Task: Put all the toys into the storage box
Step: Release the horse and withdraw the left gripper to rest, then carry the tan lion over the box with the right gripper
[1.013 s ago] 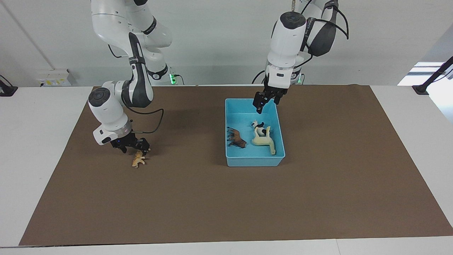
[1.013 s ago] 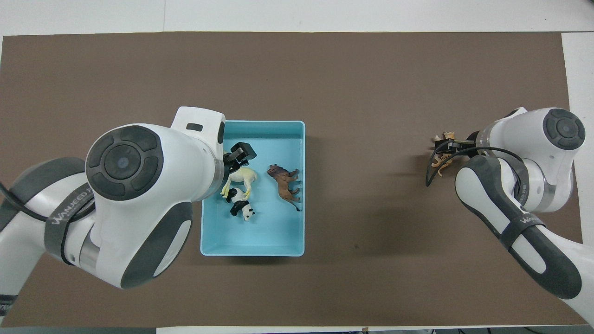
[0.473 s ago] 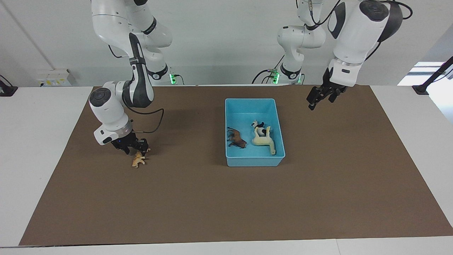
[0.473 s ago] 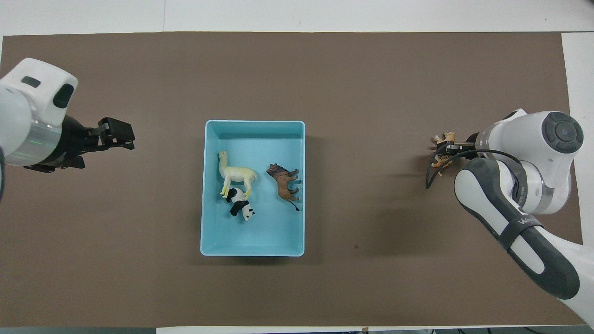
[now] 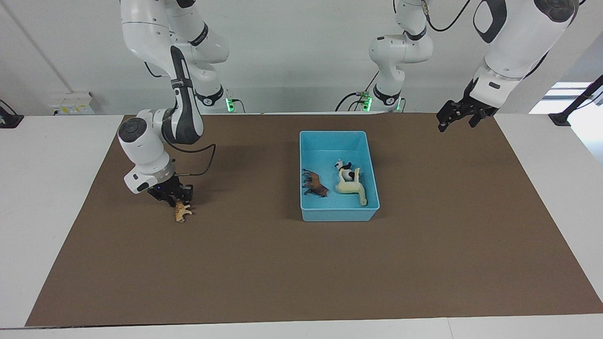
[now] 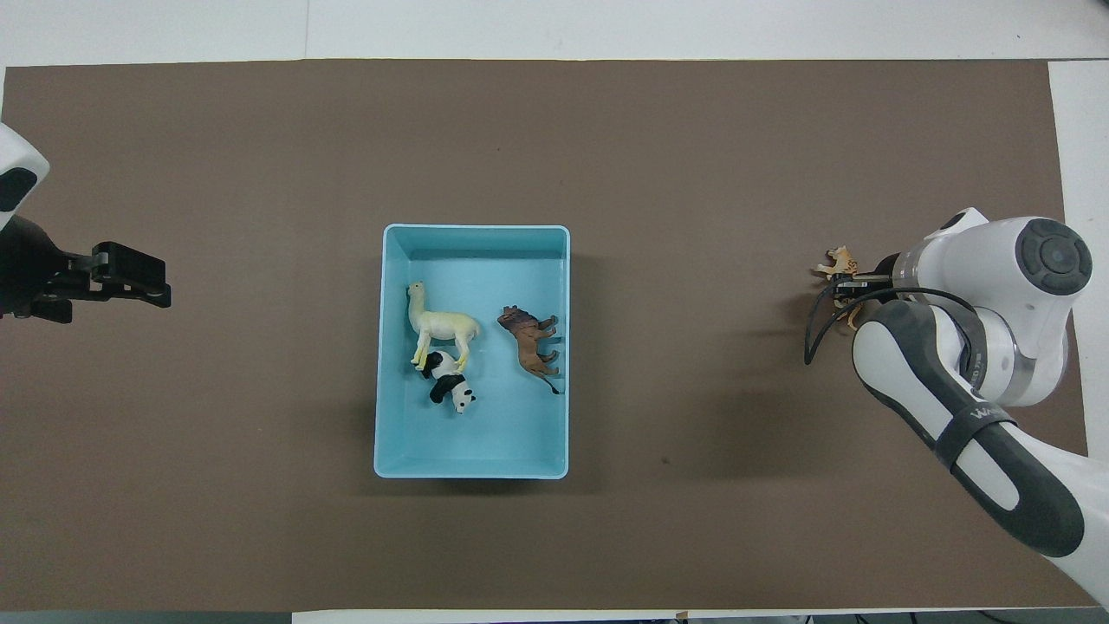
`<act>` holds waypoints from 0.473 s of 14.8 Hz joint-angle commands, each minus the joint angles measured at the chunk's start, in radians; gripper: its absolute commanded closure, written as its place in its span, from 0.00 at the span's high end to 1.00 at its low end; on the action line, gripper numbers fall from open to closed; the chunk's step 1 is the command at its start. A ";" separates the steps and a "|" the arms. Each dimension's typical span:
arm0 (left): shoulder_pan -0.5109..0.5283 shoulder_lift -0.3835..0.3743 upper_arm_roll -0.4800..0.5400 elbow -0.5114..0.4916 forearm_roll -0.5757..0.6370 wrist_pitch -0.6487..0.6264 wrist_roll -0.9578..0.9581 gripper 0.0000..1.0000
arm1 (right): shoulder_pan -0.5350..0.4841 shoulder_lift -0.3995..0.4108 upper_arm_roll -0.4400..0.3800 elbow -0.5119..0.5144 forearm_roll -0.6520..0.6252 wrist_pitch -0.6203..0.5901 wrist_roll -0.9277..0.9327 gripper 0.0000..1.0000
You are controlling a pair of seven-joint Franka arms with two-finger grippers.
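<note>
Cat [image 5: 183, 211]: orange-tan, spotted, right pincer [image 5: 177, 201] closing on it near the surface's right-arm edge.
Left pincer [image 5: 456, 116]: spread, raised.

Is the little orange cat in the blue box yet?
Not yet. The orange cat is out on the brown mat, toward the right arm's end, with the right end effector closing on it. The blue box holds three other animals.
</note>
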 commanded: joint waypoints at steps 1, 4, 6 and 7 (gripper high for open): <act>0.010 0.140 -0.013 0.169 -0.005 -0.111 0.047 1.00 | -0.011 -0.001 0.014 0.021 0.008 -0.009 -0.029 0.00; -0.011 0.099 0.012 0.145 -0.022 -0.113 0.050 1.00 | 0.002 -0.012 0.023 0.172 0.010 -0.255 0.009 0.00; -0.033 0.094 0.018 0.143 -0.022 -0.125 0.051 1.00 | 0.042 -0.004 0.046 0.321 0.011 -0.436 0.130 0.00; -0.033 0.080 0.018 0.135 -0.020 -0.136 0.056 1.00 | 0.073 -0.001 0.048 0.393 0.020 -0.509 0.193 0.00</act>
